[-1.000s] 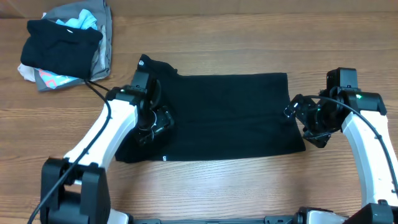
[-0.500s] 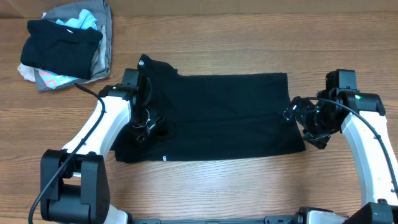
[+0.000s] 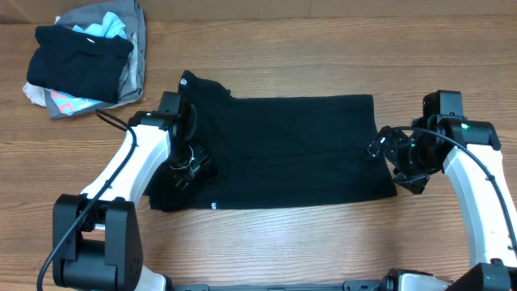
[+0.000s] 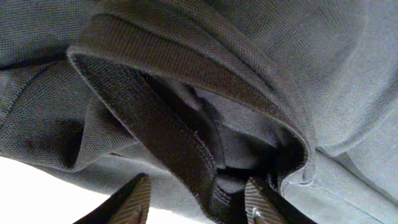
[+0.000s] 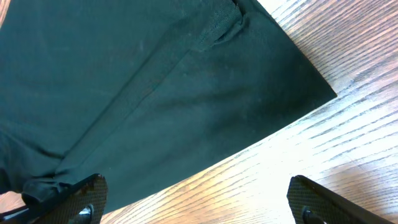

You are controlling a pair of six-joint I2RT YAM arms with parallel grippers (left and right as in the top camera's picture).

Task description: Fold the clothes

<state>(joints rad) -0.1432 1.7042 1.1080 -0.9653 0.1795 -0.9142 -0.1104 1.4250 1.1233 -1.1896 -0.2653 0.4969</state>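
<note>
Here we find the T-shirt (image 3: 291, 149) stretched lengthwise between left gripper (image 4: 198, 199), straddling a fold, grip uncertain, and right gripper (image 5: 196, 199), gaping empty.

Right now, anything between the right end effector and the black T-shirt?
Nothing visible. The right end effector hangs open right over the black T-shirt at its edge, with only bare fabric and table below it.

White arms (image 3: 139, 166), black fingers (image 4: 129, 204), black cables (image 3: 121, 121)
</note>
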